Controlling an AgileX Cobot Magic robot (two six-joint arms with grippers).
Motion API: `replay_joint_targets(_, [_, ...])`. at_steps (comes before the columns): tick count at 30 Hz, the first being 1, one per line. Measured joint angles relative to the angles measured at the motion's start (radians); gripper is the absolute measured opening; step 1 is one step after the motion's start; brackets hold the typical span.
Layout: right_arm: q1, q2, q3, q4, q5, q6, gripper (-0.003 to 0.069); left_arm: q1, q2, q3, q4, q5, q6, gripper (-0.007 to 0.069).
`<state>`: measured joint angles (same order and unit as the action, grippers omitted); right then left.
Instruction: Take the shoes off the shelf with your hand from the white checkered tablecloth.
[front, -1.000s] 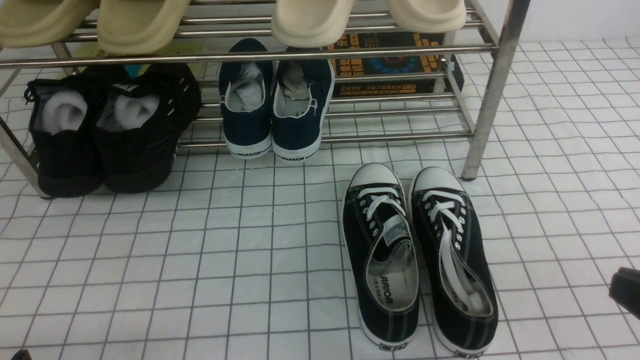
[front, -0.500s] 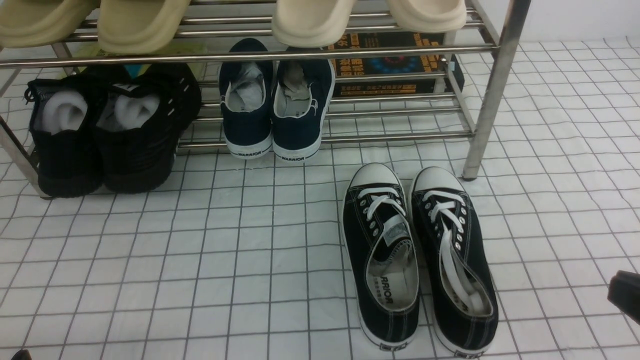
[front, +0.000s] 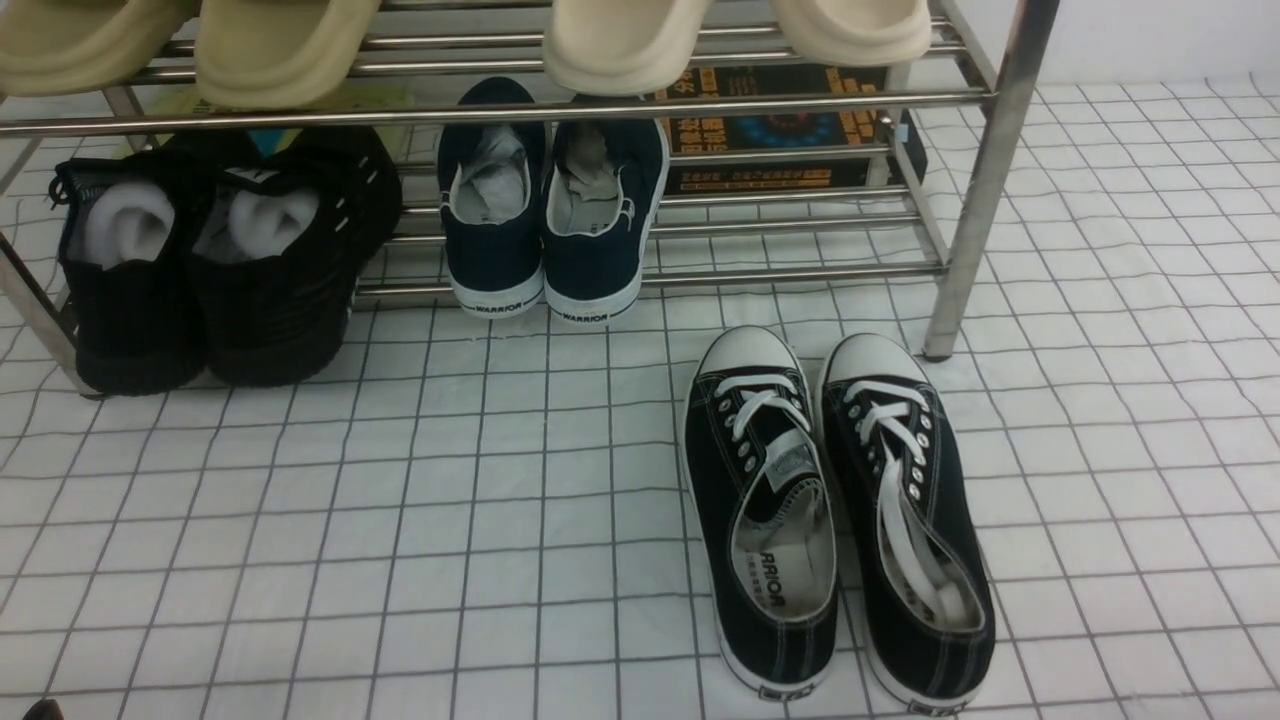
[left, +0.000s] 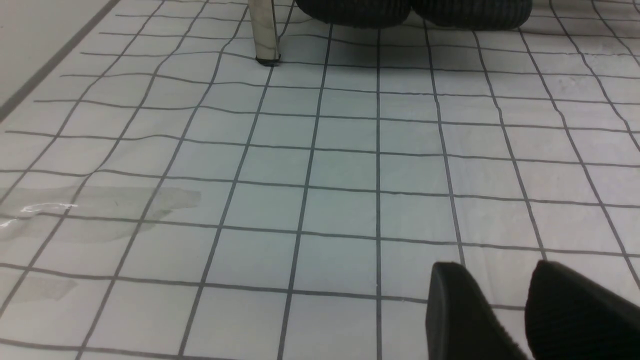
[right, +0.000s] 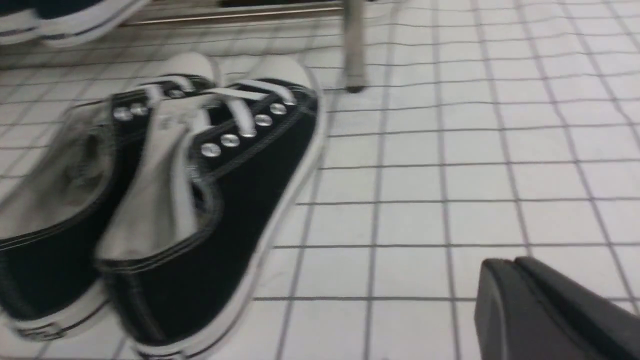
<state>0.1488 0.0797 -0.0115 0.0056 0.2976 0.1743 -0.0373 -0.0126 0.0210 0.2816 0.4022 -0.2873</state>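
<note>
shoes (front: 835, 515) sit side by side on the white checkered tablecloth (front: 400, 520), just off the shelf (front: 985, 180), so i judge them delivered. my left gripper (left: 505, 310) holds nothing, fingers slightly parted; my right gripper (right: 545, 312) is empty too, fingers nearly shut.

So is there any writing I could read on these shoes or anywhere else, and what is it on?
"WARRIOR": on the white heel strip of each navy laceless canvas shoe on the chrome metal-tube rack.
"ARRIOR", first letter hidden: on the insole of the left black lace-up canvas sneaker.
Orange print on the dark box behind the rack: too small to read.
</note>
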Motion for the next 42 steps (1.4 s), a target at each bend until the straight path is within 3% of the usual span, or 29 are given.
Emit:
replay_joint_targets(7, [-0.144,-0.090,0.032,-0.006,0.061,-0.002,0.0024,0.000,0.000,0.000,0.000,0.000,0.000,0.0240])
replay_joint_targets(12, [-0.131,-0.090,0.027,-0.021,0.089,-0.003,0.0031,0.000,0.000,0.000,0.000,0.000,0.000,0.0240])
replay_joint_targets(16, [-0.037,-0.090,0.026,-0.028,0.090,-0.003,0.0031,0.000,0.000,0.000,0.000,0.000,0.000,0.0240])
replay_joint_targets(20, [-0.017,-0.090,0.026,-0.036,0.091,-0.003,0.0034,0.000,0.000,0.000,0.000,0.000,0.000,0.0240])
replay_joint_targets(42, [-0.077,-0.090,0.026,-0.041,0.091,-0.003,0.0059,0.000,0.000,0.000,0.000,0.000,0.000,0.0240])
